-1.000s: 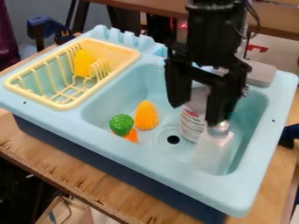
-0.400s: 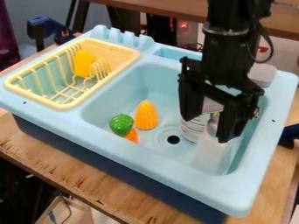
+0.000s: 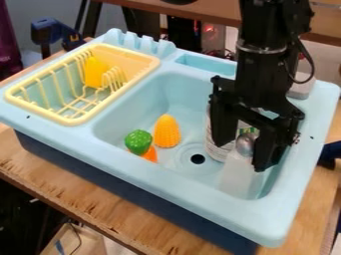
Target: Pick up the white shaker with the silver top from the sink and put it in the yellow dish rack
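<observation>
Lowered slightly: black two-finger gripper (image 3: 244,157), fingers spread so silver round cap (image 3: 246,145) of translucent white bottle (image 3: 238,175) fits between; bottle upright near light-blue plastic sink's (image 3: 283,216) front corner

black arm, silver ring (image 3: 259,49), looping black cable (image 3: 308,64)

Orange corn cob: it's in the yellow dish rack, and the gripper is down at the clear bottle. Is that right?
Not quite: the orange corn cob is in the sink basin, not in the yellow dish rack, as the camera view shows. The gripper is down at the clear bottle.
</observation>
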You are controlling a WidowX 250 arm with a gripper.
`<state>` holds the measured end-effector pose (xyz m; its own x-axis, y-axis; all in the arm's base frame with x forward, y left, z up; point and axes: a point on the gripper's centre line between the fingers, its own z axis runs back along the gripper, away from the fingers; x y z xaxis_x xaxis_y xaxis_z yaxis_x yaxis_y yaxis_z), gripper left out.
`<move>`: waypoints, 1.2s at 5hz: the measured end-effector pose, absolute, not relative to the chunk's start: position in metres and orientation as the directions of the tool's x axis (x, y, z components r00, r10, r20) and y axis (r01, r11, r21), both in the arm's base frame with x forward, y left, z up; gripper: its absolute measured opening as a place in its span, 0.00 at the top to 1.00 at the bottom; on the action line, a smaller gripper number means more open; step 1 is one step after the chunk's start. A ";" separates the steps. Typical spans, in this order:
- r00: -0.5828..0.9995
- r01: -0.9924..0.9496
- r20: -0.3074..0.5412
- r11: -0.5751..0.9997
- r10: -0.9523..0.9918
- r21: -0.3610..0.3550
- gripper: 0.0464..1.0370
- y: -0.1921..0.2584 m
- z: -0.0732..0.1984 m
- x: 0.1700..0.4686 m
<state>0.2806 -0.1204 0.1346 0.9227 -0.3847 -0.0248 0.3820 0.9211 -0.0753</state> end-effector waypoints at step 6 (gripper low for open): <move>0.945 0.326 -0.005 0.943 -0.327 -0.066 0.51 -0.079 0.192 0.264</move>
<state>0.2639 -0.0790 0.1921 0.9451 -0.3267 -0.0054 0.3257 0.9431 -0.0665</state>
